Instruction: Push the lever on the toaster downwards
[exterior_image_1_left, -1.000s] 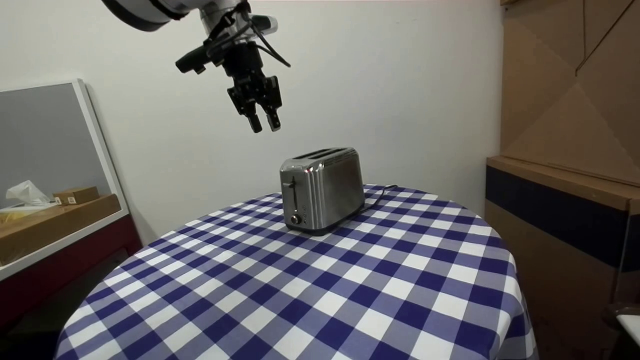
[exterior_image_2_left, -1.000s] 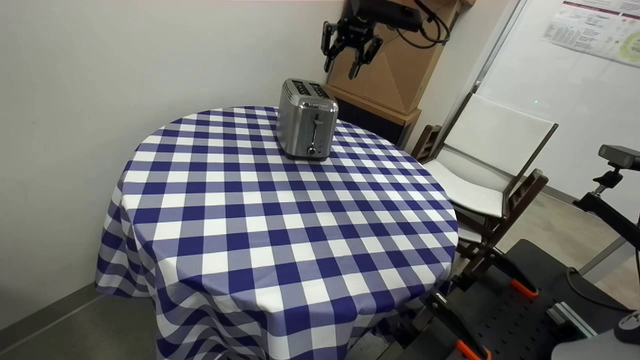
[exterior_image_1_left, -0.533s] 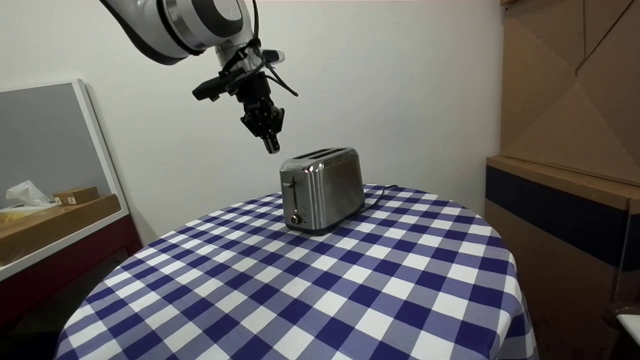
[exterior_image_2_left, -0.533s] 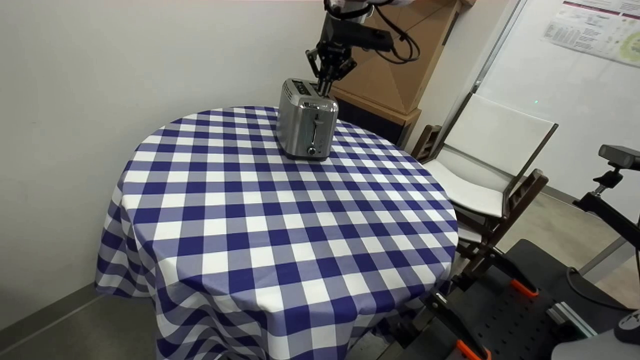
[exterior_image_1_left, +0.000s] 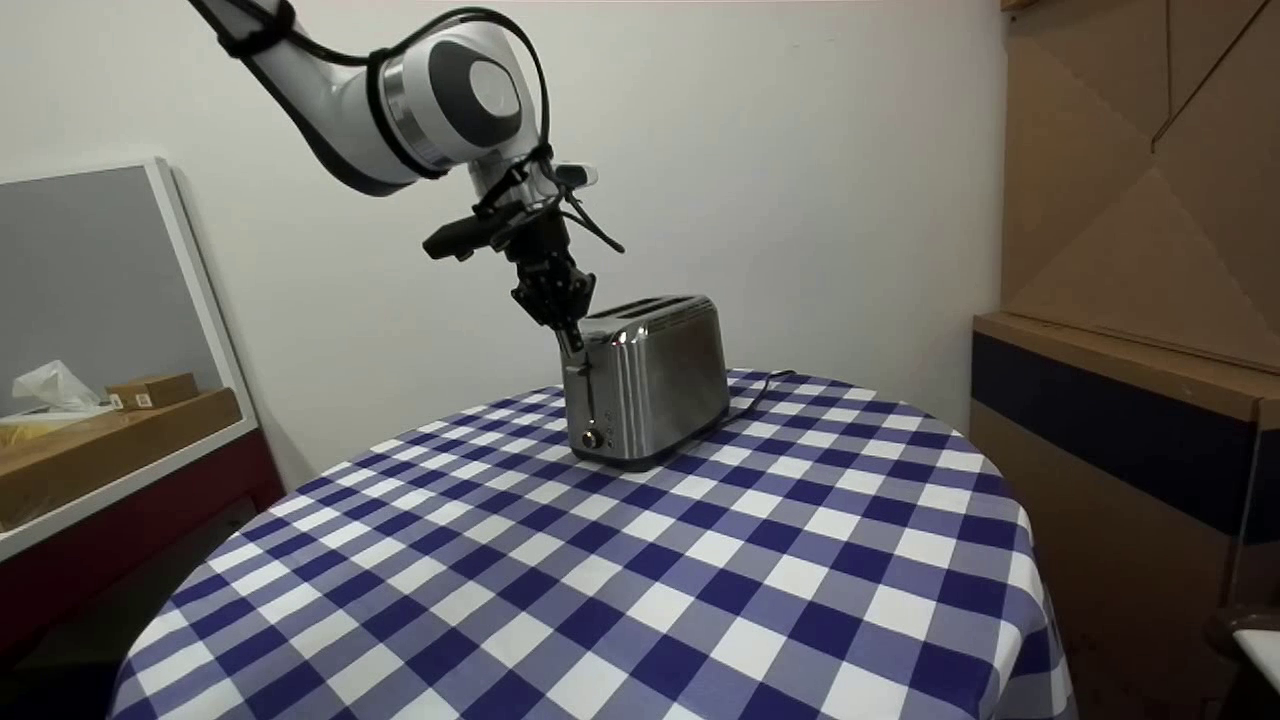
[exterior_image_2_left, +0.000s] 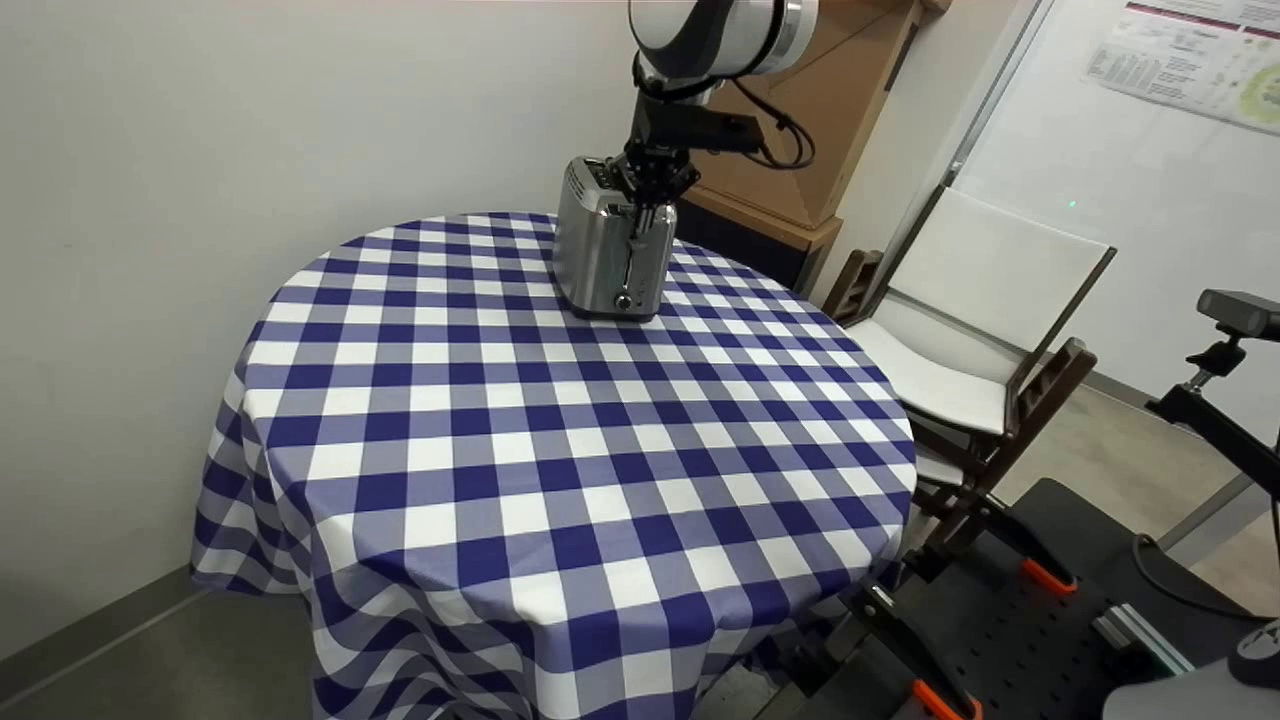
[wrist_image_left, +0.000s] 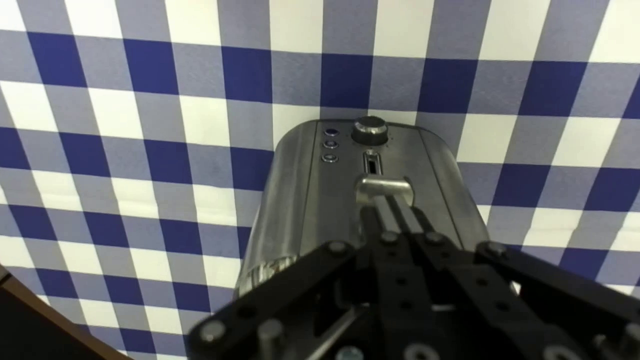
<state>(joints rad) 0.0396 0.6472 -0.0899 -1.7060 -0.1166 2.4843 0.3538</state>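
Wrist view: the tool (wrist_image_left: 391, 198), its jaws drawn together into a narrow tip, overlaps the lever (wrist_image_left: 382, 184) on the end of the toaster (wrist_image_left: 335, 200); whether they touch I cannot tell. In an exterior view a cord (exterior_image_1_left: 761, 393) trails behind the toaster on the worktop (exterior_image_1_left: 540, 600). Draped in blue-and-white check, the worktop stands by a pale wall (exterior_image_2_left: 330, 120), with a white chair (exterior_image_2_left: 995, 270) and black bench (exterior_image_2_left: 1070, 530) to the right.

Shiny brushed-metal toaster (exterior_image_1_left: 655, 390), smooth metallic lever (wrist_image_left: 385, 186), glossy knob (wrist_image_left: 370, 131) at the lever's twelve o'clock in the wrist view, matt fabric tablecloth (exterior_image_1_left: 600, 560), dull cardboard panel (exterior_image_1_left: 1110, 220), matt gripper (wrist_image_left: 392, 199)
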